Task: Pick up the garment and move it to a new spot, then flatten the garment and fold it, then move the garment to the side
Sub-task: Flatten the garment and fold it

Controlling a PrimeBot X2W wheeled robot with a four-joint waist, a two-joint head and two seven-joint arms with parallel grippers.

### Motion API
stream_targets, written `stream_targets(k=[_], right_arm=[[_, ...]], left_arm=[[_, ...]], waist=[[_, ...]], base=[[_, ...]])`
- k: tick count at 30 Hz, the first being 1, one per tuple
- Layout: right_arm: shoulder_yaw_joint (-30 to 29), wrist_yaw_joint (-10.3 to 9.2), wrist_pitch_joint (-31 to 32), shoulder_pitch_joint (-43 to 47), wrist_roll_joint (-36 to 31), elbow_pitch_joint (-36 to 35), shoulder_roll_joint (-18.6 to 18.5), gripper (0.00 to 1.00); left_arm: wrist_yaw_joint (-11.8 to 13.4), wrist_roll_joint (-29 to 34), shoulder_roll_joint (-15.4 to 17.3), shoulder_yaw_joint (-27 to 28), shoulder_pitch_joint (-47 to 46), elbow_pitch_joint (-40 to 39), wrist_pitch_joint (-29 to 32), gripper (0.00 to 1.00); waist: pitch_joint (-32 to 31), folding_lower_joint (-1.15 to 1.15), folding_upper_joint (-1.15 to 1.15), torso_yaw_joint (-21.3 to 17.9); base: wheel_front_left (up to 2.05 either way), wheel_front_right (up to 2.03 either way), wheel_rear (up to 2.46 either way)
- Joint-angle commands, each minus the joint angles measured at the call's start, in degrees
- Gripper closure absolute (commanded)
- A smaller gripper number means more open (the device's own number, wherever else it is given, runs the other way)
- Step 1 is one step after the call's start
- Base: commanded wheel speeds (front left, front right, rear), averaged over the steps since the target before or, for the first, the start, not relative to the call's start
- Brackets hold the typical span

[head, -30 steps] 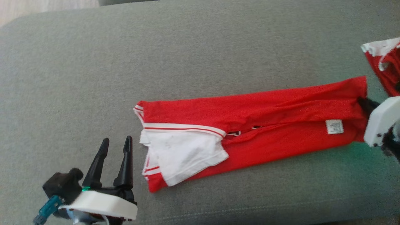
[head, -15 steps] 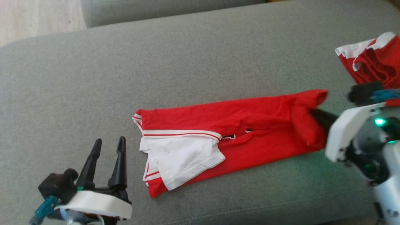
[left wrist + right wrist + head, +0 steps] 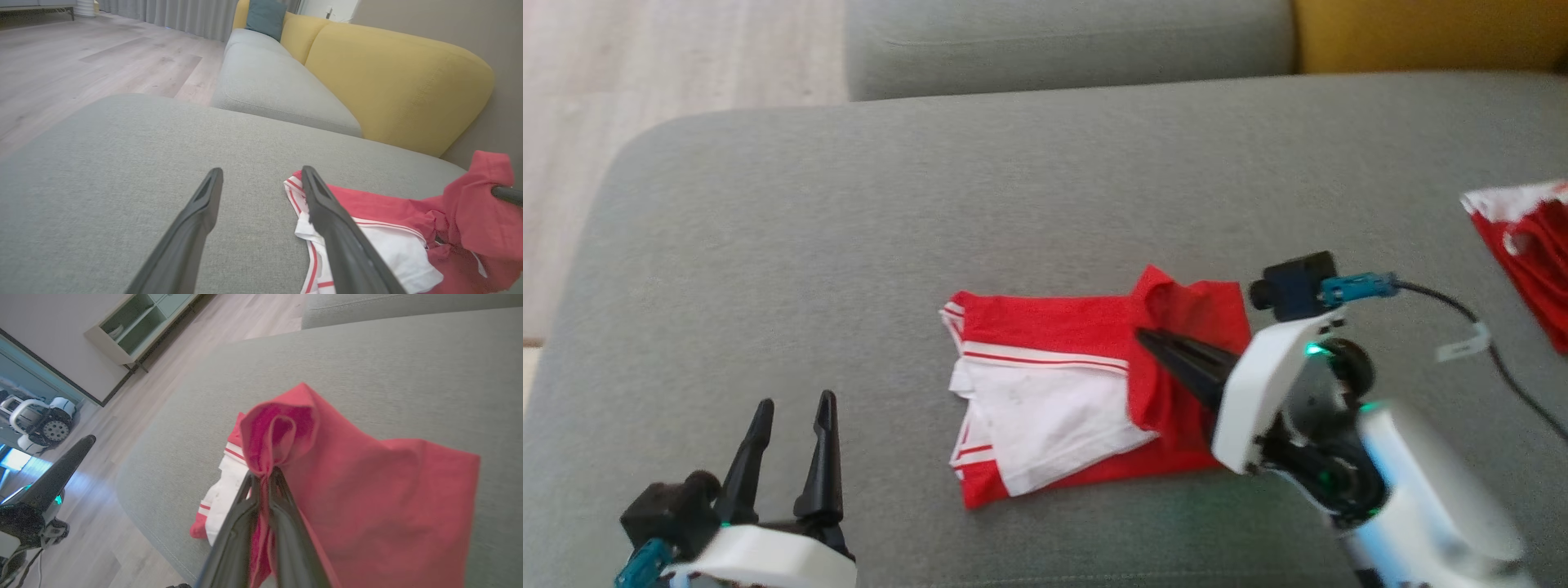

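Red and white shirt lies mid-cushion on the grey sofa, toward the front edge. Right gripper has its jaws clamped on the raised red hem. Left gripper, jaws apart, hangs near the front left corner.

Matt cloth garment on coarse-woven grey cushion.
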Motion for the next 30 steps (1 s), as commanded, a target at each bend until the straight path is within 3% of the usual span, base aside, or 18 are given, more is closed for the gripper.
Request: stream_targets(k=[1,5,8,21,22,23,24,25,30], right_arm=[[0.6,0.37,-1.0,-3.0,0.3,-1.5,0.9,1.0],[1.9,0.37,-5.2,-4.6,1.0,3.7,6.1,1.0],[2.7,0.37,-7.1,-5.6,1.2,7.3,8.0,1.0],[7.4,0.37,-13.3,-10.9,3.8,23.2,9.9,1.0],[8.1,0.37,-14.1,-11.3,4.4,24.0,9.9,0.93],[8.8,0.37,-14.7,-11.6,5.4,24.8,9.9,0.65],[9.6,0.37,-15.4,-12.1,6.5,25.3,9.9,0.16],[10.4,0.37,-16.0,-12.5,7.6,25.8,9.9,0.0],[12.8,0.37,-18.8,-14.5,10.4,27.2,9.9,0.0]], left_arm=[[0.0,0.5,0.5,2.3,-1.9,-1.6,-0.5,0.0],[-0.4,0.5,0.3,2.0,-1.4,-1.5,-0.6,0.0],[-0.6,0.5,0.0,1.7,-1.5,-1.4,-0.6,0.0],[-1.6,0.7,-1.5,1.2,-2.8,0.2,-0.7,0.0],[-1.6,0.8,-1.7,1.2,-2.9,0.3,-0.7,0.0],[-1.7,0.8,-1.8,1.2,-3.0,0.4,-0.7,0.0],[-1.8,0.9,-1.9,1.2,-3.1,0.5,-0.7,0.0],[-1.9,1.0,-2.0,1.1,-3.2,0.6,-0.7,0.0],[-2.3,1.2,-2.5,1.1,-3.5,1.0,-0.7,0.0]], waist=[[-1.0,0.0,0.0,1.8],[-1.4,0.0,0.0,5.1],[-1.3,0.0,0.0,6.8],[-0.3,0.0,0.0,11.0],[-0.3,0.0,0.0,11.1],[-0.2,0.0,0.0,11.1],[-0.1,0.0,0.0,11.1],[-0.1,0.0,0.0,11.2],[0.1,0.0,0.0,10.8]], base=[[0.0,0.0,0.0],[0.0,0.0,0.0],[0.0,0.0,0.0],[0.0,0.0,0.0],[0.0,0.0,0.0],[0.0,0.0,0.0],[0.0,0.0,0.0],[0.0,0.0,0.0],[0.0,0.0,0.0]])
